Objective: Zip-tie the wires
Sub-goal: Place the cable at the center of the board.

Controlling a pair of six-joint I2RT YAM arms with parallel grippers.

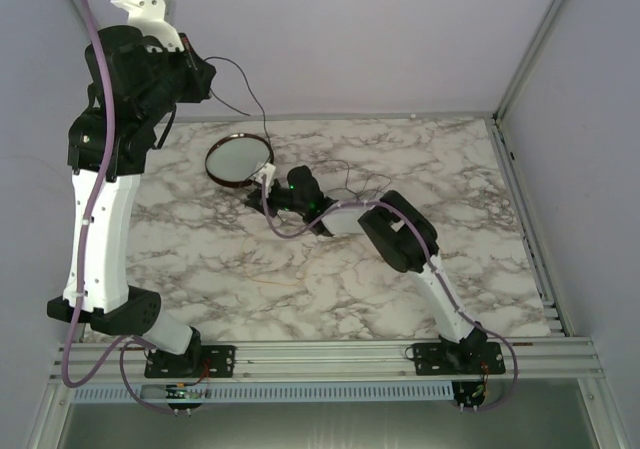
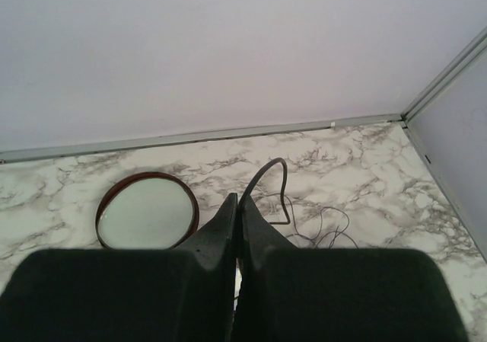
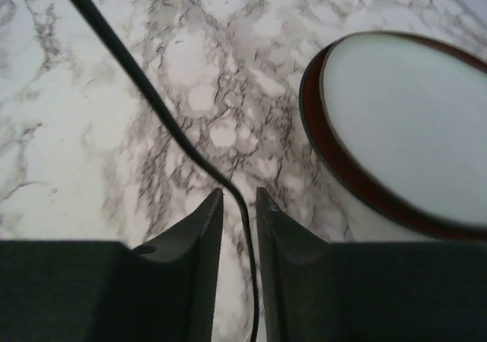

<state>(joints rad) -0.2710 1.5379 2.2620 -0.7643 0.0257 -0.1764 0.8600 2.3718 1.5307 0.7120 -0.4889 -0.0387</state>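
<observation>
Your right gripper (image 3: 239, 194) stands narrow, with only a slim gap between its jaws. One of the wires (image 3: 152, 100) runs down through that gap with space on either side, so it is not pinched. The gripper sits low over the worktop (image 1: 300, 299), just beside the near rim of the dish (image 3: 318, 129).

Your left gripper (image 2: 237, 199) is pressed fully closed. A wire comes out from between its tips, arches upward and drops back toward the marble. From overhead, that same strand swings right from the raised gripper (image 1: 205, 74) and falls toward the dish (image 1: 240, 159).

Both arms are bolted to the rail (image 1: 330, 354) at the near edge. Your right arm (image 1: 440, 289) leans up and left from its base to a bent elbow. Its forearm then reaches left and low, ending at the dish. Your left arm (image 1: 100, 229) rises steeply from its base and folds at the elbow. It holds its wrist high over the far left corner, with the gripper pointing right.

The rest of the wires (image 1: 289, 236) lie in loose, thin loops on the white, grey-veined marble, around and behind your right forearm. A few more loops show right of the left gripper's fingers (image 2: 327, 234).

Plain pale walls (image 1: 350, 39) close the far side, and a metal strip runs along their foot.
</observation>
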